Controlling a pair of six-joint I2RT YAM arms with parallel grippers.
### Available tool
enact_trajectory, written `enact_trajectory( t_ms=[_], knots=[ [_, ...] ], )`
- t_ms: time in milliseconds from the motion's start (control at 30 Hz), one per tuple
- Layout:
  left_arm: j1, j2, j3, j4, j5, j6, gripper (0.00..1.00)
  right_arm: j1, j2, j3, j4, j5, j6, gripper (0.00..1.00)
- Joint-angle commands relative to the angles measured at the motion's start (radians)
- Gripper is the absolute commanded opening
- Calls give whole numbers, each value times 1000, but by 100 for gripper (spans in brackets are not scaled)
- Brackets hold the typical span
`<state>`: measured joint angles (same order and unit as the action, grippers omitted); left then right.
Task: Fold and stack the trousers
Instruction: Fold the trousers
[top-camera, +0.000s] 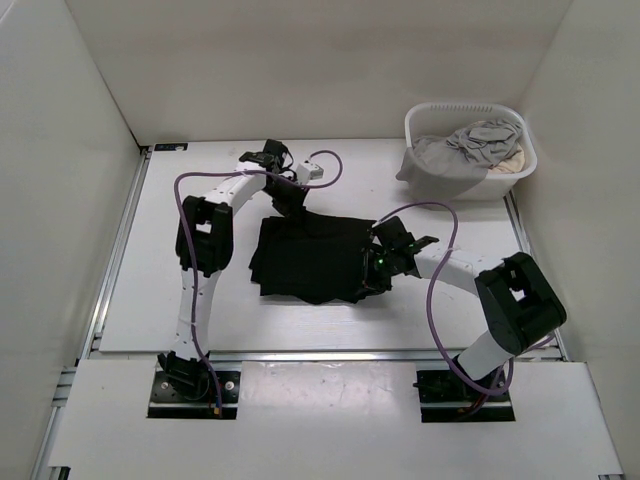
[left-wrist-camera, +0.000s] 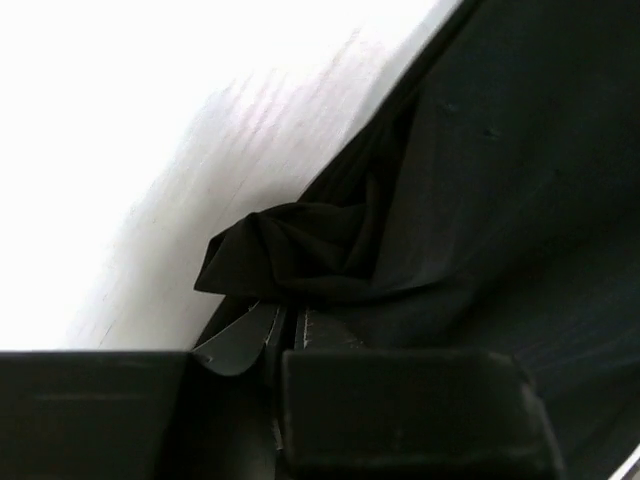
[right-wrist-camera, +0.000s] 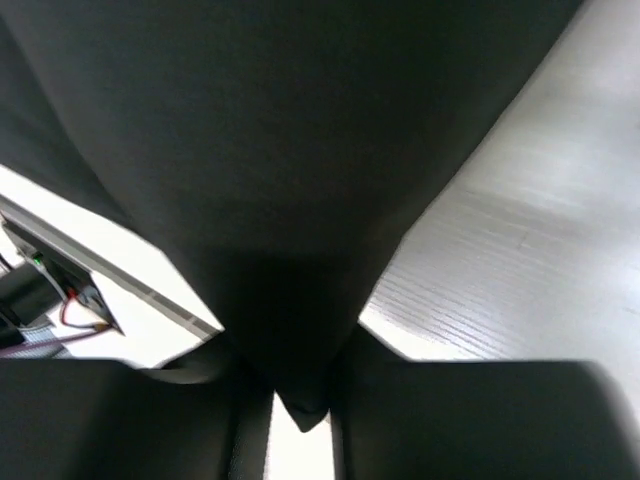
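At 2 o'clock the basket (top-camera: 460, 106) holds a grey garment (top-camera: 465, 148) and beige cloth (top-camera: 512, 160). Left gripper (top-camera: 290, 208) and right gripper (top-camera: 372, 262) both pinch the trousers (top-camera: 310, 262).

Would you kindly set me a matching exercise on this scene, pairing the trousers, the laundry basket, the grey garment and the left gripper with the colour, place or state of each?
Things:
1. trousers
2. laundry basket
3. grey garment
4. left gripper

Descriptions:
A. white, at the far right corner of the table
B. shut on a bunch of black fabric
C. black, lying flat in the middle
D. heaped inside a container, spilling over its rim

Pairs: 1-C, 2-A, 3-D, 4-B.
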<state>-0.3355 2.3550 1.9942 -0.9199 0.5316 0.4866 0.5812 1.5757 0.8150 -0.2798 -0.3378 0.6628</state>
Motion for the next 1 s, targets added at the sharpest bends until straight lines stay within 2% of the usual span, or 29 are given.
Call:
enact_trajectory(
  t_ms=[0, 33, 100, 167, 300, 367, 433, 467, 500, 567, 600, 667, 733, 767, 867, 967],
  knots=[
    [18, -121, 3, 1, -74, -51, 14, 5, -11, -4, 7, -30, -15, 20],
    [32, -146, 12, 1, -118, -63, 14, 5, -11, -19, 7, -21, -15, 13],
    [45, -166, 12, 10, -239, -74, 14, 5, -37, -48, 7, -21, -15, 9],
    [55, -178, -15, 10, -301, -74, 14, 5, -46, -68, 37, -30, -15, 6],
    [46, -178, -61, -11, -412, -75, 14, 5, -36, -65, 48, -52, -15, 4],
    [46, -151, -75, -11, -444, -88, 21, 5, -8, -31, 24, -52, -40, 6],
    [46, -139, -75, -20, -462, -97, 30, 5, -8, -5, -2, -52, -70, 22],
    [46, -138, -75, -20, -463, -97, 44, 5, 1, 19, -33, -52, -81, 42],
    [46, -129, -75, -20, -463, -97, 48, 5, 1, 30, -51, -52, -95, 55],
    [46, -129, -46, -20, -481, -106, 55, 5, -22, 53, -114, -43, -138, 75],
    [46, -129, -34, -20, -481, -106, 62, 5, -32, 65, -136, -43, -153, 83],
    [46, -129, -12, -33, -501, -106, 67, -7, -74, 107, -186, -43, -198, 89],
    [46, -175, -12, -46, -512, -106, 77, -33, -117, 142, -196, -29, -207, 96],
    [55, -195, -23, -46, -521, -106, 77, -49, -126, 142, -196, -3, -207, 98],
    [64, -290, -98, -46, -501, -115, 79, -127, -89, 171, -106, -19, -152, 98],
    [64, -378, -216, -56, -397, -134, 79, -164, 41, 237, -73, 25, -126, 91]
  ],
)
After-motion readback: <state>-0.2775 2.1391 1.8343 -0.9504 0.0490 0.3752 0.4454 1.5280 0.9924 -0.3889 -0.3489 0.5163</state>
